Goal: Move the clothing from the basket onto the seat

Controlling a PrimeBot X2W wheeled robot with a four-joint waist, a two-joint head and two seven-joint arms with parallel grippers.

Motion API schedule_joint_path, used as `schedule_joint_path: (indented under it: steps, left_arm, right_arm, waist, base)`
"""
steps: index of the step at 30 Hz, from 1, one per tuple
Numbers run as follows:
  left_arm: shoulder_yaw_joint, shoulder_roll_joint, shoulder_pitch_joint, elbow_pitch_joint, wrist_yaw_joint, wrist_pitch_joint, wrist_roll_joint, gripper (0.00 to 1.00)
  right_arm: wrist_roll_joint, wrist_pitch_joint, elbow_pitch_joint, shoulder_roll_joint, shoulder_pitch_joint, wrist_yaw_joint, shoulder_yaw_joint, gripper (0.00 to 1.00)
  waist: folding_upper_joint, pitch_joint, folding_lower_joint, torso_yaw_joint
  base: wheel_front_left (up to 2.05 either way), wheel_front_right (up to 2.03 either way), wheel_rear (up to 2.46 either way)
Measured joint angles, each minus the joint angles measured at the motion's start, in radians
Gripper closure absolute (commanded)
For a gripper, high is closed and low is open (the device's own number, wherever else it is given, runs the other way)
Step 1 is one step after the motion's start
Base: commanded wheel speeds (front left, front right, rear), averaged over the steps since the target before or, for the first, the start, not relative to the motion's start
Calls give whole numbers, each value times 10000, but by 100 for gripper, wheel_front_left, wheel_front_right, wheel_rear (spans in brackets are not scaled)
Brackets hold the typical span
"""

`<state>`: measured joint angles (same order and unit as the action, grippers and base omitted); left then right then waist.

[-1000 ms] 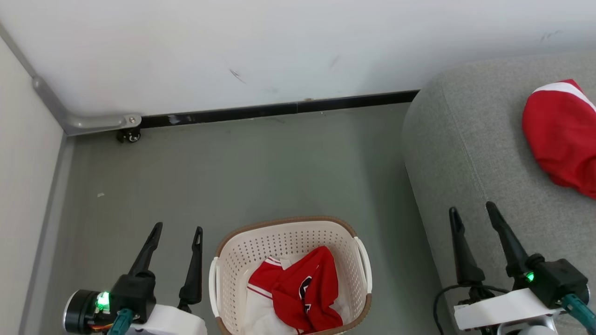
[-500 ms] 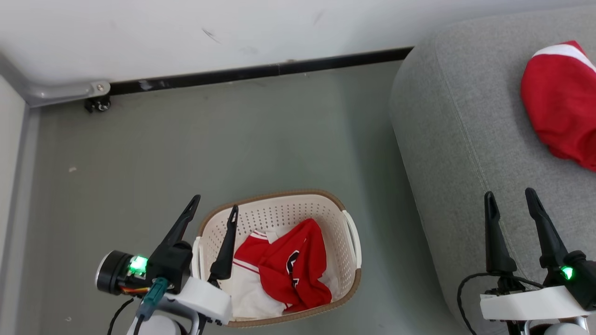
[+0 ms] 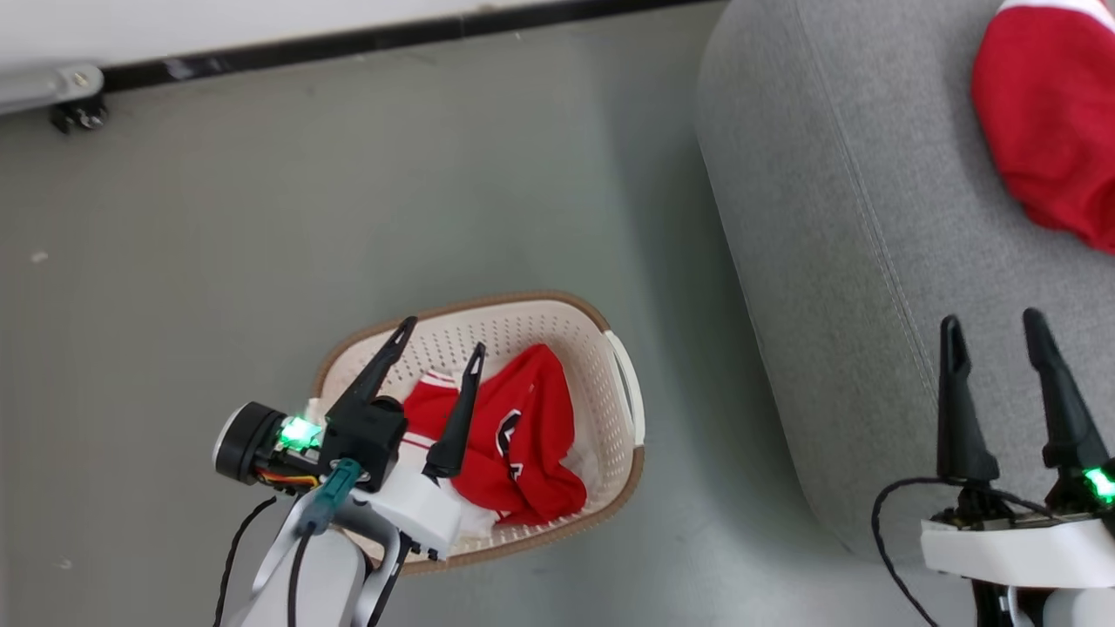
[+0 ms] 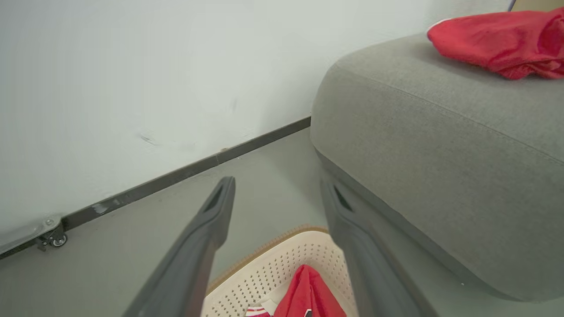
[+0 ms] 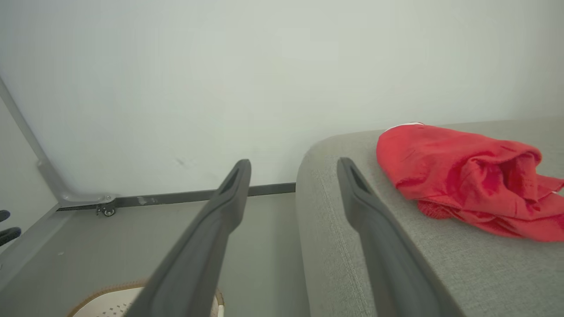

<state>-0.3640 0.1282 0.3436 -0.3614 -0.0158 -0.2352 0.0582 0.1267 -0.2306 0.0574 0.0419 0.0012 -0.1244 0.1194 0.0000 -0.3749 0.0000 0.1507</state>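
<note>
While the left pincer (image 3: 442, 338) is hovering, jaws apart, the red jersey (image 3: 531, 435) below it is looking soft, light and limp, so pinching a raised fold seems best.

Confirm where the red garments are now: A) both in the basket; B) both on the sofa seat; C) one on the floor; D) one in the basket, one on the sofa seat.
D: the lettered red garment lies inside the laundry basket, while the other red garment rests on the grey sofa seat.
</note>
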Motion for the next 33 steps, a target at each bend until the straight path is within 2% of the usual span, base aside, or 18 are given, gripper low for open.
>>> schedule_joint_path:
  steps: [15, 33]
  left_arm:
    - [-295, 173, 944, -1388, 165, 242, -439, 0]
    - [-301, 660, 2210, -2926, 263, 642, -882, 0]
  right_arm:
    - [268, -86, 360, -12, -594, 0, 40, 0]
    - [675, -188, 522, -19, -1732, 0, -290, 0]
  waist:
    - [0, -1628, 0, 714]
    - [0, -3402, 1, 1439]
  base:
    - [0, 0, 0]
    - [0, 0, 0]
